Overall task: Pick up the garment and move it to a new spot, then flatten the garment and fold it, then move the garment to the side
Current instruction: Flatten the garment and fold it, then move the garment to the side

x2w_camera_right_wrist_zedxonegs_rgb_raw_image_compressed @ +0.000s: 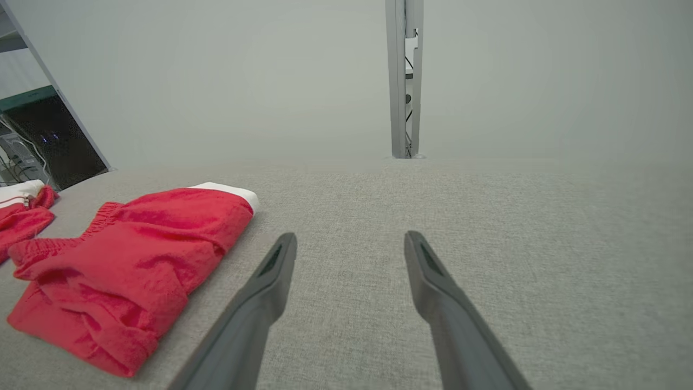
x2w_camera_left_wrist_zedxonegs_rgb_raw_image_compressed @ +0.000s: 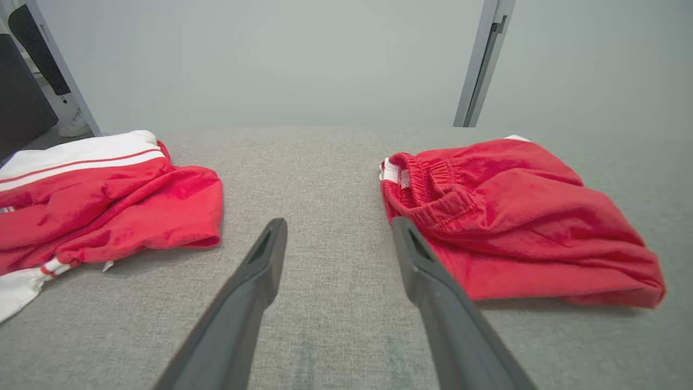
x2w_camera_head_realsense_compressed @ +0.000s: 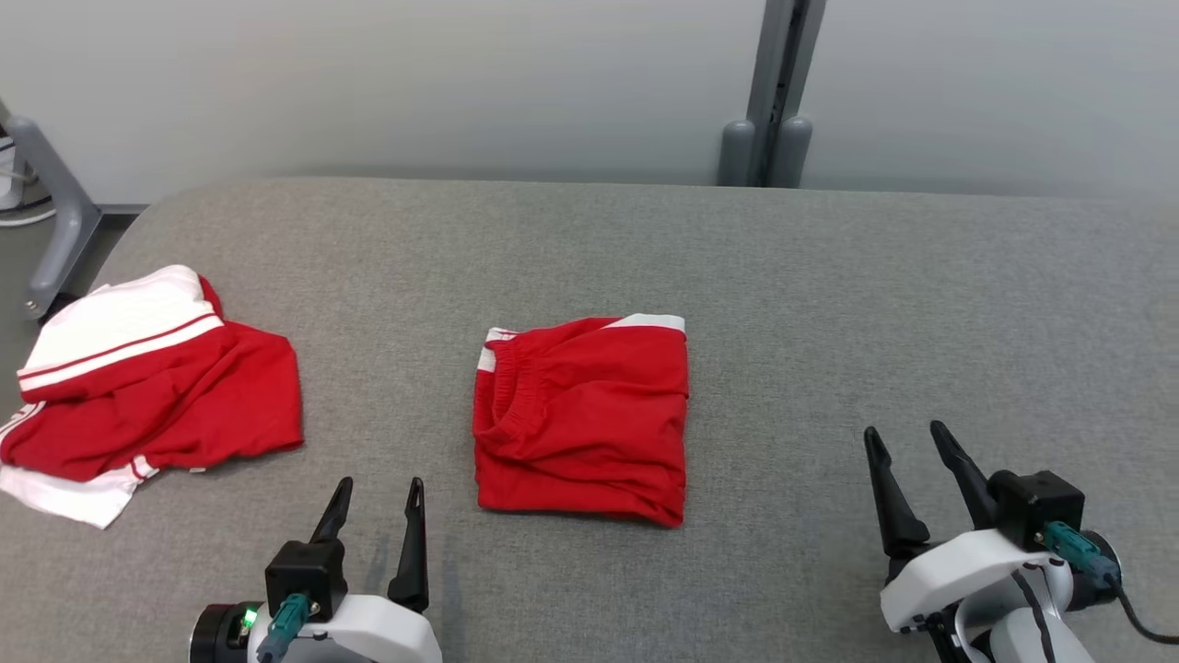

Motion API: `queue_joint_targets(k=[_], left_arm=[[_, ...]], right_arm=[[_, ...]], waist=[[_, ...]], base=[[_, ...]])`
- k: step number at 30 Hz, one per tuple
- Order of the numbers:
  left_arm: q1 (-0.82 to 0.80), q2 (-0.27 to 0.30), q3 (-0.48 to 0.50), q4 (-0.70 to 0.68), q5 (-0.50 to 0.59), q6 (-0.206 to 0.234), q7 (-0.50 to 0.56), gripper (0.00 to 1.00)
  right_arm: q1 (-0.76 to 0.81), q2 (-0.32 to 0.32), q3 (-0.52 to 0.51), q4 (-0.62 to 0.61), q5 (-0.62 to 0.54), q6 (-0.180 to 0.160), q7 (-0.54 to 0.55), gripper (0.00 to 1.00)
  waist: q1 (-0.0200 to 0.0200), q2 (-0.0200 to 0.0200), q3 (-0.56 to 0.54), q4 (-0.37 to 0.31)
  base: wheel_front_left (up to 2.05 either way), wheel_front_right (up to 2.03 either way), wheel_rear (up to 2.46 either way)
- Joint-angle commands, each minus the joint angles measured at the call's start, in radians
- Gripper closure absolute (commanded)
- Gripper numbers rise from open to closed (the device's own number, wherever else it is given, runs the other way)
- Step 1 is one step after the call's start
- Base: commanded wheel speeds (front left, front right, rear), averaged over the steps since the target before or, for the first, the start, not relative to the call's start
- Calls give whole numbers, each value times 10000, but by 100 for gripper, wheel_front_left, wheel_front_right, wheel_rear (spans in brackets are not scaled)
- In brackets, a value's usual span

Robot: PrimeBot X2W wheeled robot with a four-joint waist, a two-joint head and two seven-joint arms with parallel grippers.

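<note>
A red garment (x2w_camera_head_realsense_compressed: 582,419) with an elastic waistband and white trim lies folded into a rough square in the middle of the grey table (x2w_camera_head_realsense_compressed: 829,304). It appears again in the left wrist view (x2w_camera_left_wrist_zedxonegs_rgb_raw_image_compressed: 514,216) and the right wrist view (x2w_camera_right_wrist_zedxonegs_rgb_raw_image_compressed: 124,265). My left gripper (x2w_camera_head_realsense_compressed: 379,493) stands open near the front edge, just left of the garment, apart from it. In its own view the left gripper (x2w_camera_left_wrist_zedxonegs_rgb_raw_image_compressed: 338,230) holds nothing. My right gripper (x2w_camera_head_realsense_compressed: 907,437) stands open at the front right, well clear of the cloth, and in its own view (x2w_camera_right_wrist_zedxonegs_rgb_raw_image_compressed: 351,244) is empty over bare table.
A second red and white garment (x2w_camera_head_realsense_compressed: 138,387) lies loosely bunched at the table's left edge, also in the left wrist view (x2w_camera_left_wrist_zedxonegs_rgb_raw_image_compressed: 97,200). A grey post (x2w_camera_head_realsense_compressed: 774,92) stands behind the table against the pale wall. A grey frame leg (x2w_camera_head_realsense_compressed: 55,212) stands at far left.
</note>
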Motion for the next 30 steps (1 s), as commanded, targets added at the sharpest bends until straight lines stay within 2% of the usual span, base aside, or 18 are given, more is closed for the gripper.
queue_joint_targets(k=[1,6,17,30], left_arm=[[160,42,98,-54,120,-55,-16,0],[463,39,358,-201,344,-77,-16,0],[1090,42,974,-382,660,-100,-16,0],[1238,42,1053,-452,678,-98,-16,0]], right_arm=[[174,-44,-120,-152,-111,1,0,0],[731,-37,-459,-610,-8,1,1,0],[1330,-39,-187,-972,217,1,1,0],[1358,-41,13,-993,400,1,2,0]], waist=[[0,0,-153,-218],[0,0,-413,-579],[0,0,-834,-1237],[0,0,-795,-1155]], base=[[0,0,0],[0,0,0],[0,0,0],[0,0,0]])
